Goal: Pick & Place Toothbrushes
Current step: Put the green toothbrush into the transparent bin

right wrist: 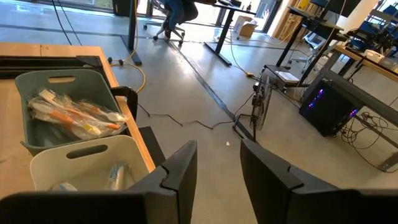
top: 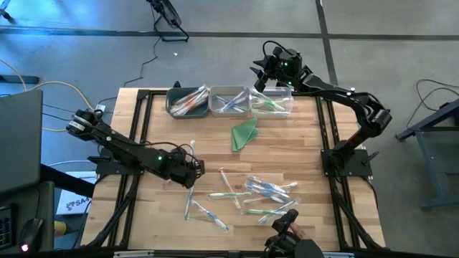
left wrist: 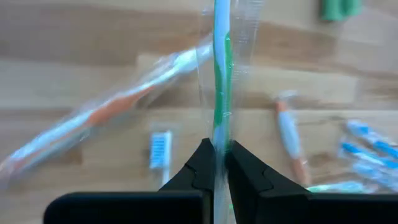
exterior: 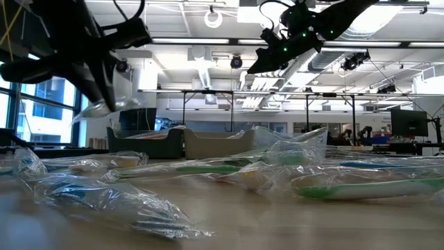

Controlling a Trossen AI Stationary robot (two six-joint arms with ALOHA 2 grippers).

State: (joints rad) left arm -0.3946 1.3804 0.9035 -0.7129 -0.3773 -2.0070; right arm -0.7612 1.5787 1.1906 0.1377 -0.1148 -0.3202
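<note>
My left gripper (top: 188,170) hangs over the table's near left part, shut on a green-and-white toothbrush (left wrist: 221,68) in a clear wrapper. Several wrapped toothbrushes (top: 262,195) with green, blue or orange accents lie loose on the wood near the front edge. Three bins stand at the far edge: a dark one (top: 174,107) with orange toothbrushes, a light one (top: 229,102) with blue ones, and a clear one (top: 276,102) with green ones. My right gripper (right wrist: 217,171) is open above the bins' far side, with nothing between its fingers. My left gripper pinches the wrapped green toothbrush between its two fingertips, near one end of it (left wrist: 219,144). The fingers slant down from the table's left side. The toothbrush sticks out past the fingertips, roughly level and crosswise to the fingers, its free end (top: 192,145) toward the far edge. In the low view its wrapper (exterior: 114,104) hangs above the table.
A folded green triangle (top: 245,133) lies between the bins and the loose pile. Black frame rails (top: 147,107) run along the table's left and right sides. Bare wood (top: 179,136) shows between my left gripper and the bins.
</note>
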